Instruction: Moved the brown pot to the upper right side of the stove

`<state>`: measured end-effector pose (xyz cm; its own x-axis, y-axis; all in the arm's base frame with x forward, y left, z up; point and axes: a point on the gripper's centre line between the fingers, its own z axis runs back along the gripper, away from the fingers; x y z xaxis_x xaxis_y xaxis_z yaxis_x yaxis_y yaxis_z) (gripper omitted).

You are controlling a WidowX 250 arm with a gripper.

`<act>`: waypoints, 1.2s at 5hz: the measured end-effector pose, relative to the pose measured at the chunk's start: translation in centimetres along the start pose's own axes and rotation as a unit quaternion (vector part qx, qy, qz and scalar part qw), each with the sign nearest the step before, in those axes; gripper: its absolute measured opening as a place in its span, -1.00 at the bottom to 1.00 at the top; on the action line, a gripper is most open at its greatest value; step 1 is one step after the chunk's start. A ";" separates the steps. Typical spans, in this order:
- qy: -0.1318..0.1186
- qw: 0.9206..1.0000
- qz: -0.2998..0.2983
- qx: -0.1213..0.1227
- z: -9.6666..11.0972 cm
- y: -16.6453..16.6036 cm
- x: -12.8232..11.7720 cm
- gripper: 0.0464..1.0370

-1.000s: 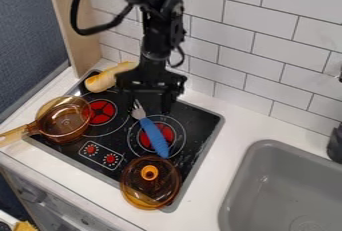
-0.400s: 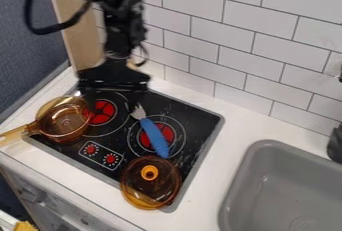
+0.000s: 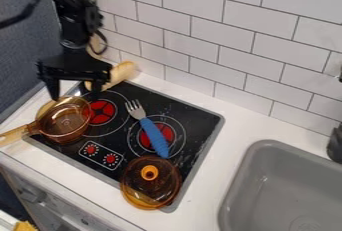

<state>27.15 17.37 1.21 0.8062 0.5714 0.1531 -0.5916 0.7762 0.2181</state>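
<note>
1. See the end effector (image 3: 75, 96) at the upper left of the view, hanging down by the far rim of the brown pot (image 3: 65, 121), its two fingers spread apart with nothing between them.
2. Cannot tell about contact between the fingertips and the pot's rim.
3. Find the brown pot, see-through and upright, at the left side of the stove (image 3: 188, 119), beside and partly over the left burner (image 3: 101, 113), with its handle (image 3: 15, 134) pointing to the lower left, out past the stove's edge.
4. Notice a fork (image 3: 154, 134) lying across the right burner (image 3: 168, 134), tines toward the back of the stove and blue handle toward the front.
5. See a brown lid (image 3: 150, 187) with an orange knob (image 3: 149, 173) at the stove's near corner, partly past its edge, just beside the end of the fork's handle.
6. Spot a yellowish, elongated object (image 3: 120, 74) at the stove's far corner, near the end effector.
7. Make out two red control dials (image 3: 110, 159) between the pot and the lid.
8. See the gray sink (image 3: 284, 187) set into the white counter (image 3: 230, 147) at the lower right, below the tiled wall (image 3: 240, 40).
</note>
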 end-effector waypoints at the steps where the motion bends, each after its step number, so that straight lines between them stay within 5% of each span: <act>1: 0.014 1.000 0.003 -0.008 -1.7 3.6 0.6 0.92; 3: 0.040 0.999 -0.020 -0.022 -5.5 5.5 0.5 0.92; 5: 0.030 0.996 -0.062 -0.061 -6.6 3.7 -0.4 0.82; 6: 0.018 0.997 -0.045 -0.064 -6.9 3.6 -0.5 0.25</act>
<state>24.56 21.73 -4.73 0.8567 0.5055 0.1027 -0.5147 0.8510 0.1047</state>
